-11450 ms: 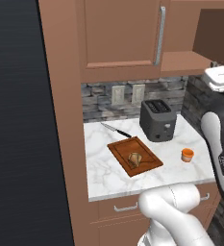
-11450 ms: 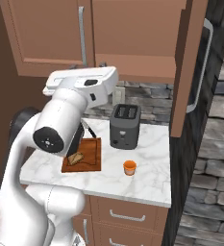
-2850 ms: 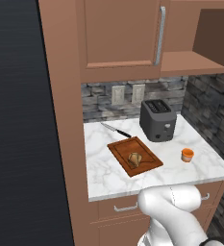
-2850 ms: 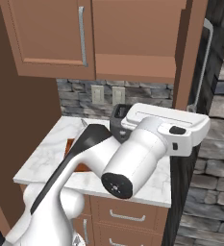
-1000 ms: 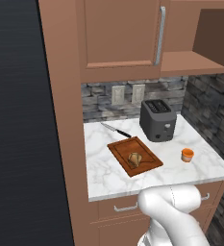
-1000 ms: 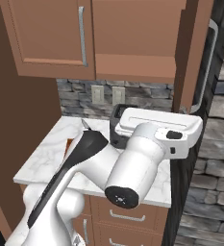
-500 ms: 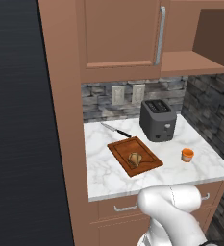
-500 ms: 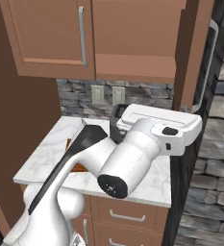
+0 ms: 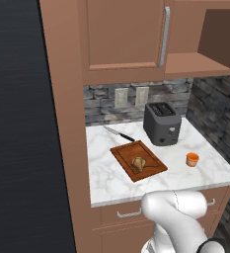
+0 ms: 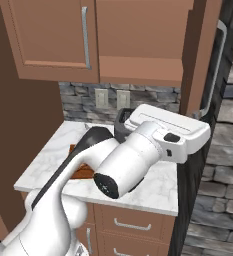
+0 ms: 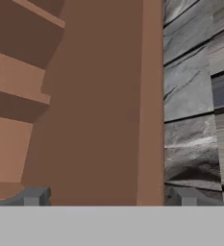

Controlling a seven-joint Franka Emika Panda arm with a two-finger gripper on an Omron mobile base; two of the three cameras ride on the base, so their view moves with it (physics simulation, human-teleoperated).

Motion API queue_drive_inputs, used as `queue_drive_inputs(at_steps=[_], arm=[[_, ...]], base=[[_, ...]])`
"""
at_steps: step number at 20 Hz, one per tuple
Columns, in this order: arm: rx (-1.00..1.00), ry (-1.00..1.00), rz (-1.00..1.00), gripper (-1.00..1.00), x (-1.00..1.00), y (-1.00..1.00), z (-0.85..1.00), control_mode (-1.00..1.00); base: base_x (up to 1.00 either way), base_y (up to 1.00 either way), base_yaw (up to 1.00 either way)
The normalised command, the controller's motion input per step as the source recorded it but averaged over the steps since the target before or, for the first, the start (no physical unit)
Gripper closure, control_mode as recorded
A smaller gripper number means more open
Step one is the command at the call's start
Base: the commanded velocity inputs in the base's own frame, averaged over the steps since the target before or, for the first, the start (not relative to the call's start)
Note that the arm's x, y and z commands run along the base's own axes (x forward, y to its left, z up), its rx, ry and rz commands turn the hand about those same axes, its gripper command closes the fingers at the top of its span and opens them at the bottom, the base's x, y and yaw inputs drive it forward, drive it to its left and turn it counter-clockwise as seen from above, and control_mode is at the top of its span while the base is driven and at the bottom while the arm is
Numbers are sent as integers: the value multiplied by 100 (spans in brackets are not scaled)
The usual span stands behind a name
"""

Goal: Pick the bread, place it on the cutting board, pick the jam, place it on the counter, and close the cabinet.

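In the middle of the left base view the bread (image 9: pixel 138 163) sits on the cutting board (image 9: pixel 125 154), the jam (image 9: pixel 192 159) stands on the counter (image 9: pixel 101 185) to its right, and in the hand view the gripper (image 11: pixel 108 197) faces the cabinet (image 11: pixel 94 120) door's edge with its tips apart.

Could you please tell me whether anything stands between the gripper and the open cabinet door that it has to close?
Nothing visible does. In the hand view the gripper is open, and the brown panel of the cabinet door lies straight ahead of its finger tips, with no object in between. Whether they touch the door cannot be told.
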Motion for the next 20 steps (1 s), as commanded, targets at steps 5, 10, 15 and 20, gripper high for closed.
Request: queue_drive_inputs(at_steps=[5, 10, 15, 20], arm=[[1, -1, -8, -100, 26, -8, 2, -100], [3, 0, -9, -100, 56, -17, 6, -100], [3, 0, 3, -100, 22, -7, 1, -100], [0, 0, 27, -100, 0, 18, 0, -100]], base=[[0, 0, 0], [0, 0, 0], [0, 0, 0], [0, 0, 0]])
